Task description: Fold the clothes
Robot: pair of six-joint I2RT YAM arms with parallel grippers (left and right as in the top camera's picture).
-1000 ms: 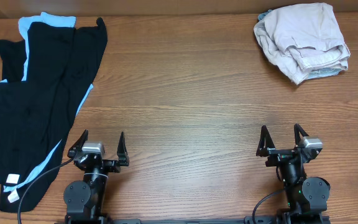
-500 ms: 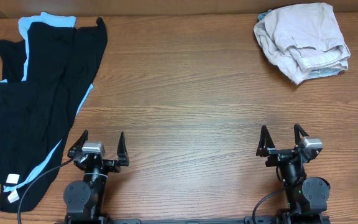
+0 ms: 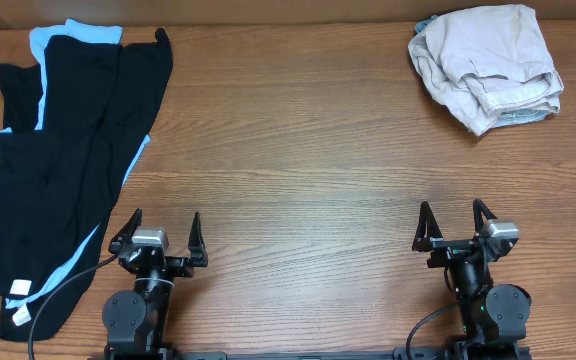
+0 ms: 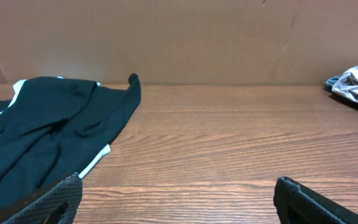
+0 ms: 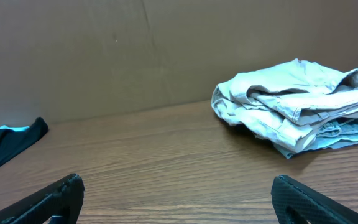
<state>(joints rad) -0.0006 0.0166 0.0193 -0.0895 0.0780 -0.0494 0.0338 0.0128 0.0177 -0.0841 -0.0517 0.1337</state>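
Observation:
Beige khaki shorts [image 3: 486, 62] lie crumpled at the far right of the table, over a pale blue denim piece [image 3: 521, 116]; they also show in the right wrist view [image 5: 297, 102]. Black garments with light-blue trim [image 3: 63, 150] lie spread along the left side, also seen in the left wrist view [image 4: 48, 130]. My left gripper [image 3: 158, 235] is open and empty at the near left, beside the black garments' edge. My right gripper [image 3: 456, 225] is open and empty at the near right, far from the shorts.
The wooden table [image 3: 298, 160] stretches between the two piles. A brown wall [image 4: 179, 37] stands behind its far edge. A black cable [image 3: 68, 285] runs from the left arm's base across the black garments.

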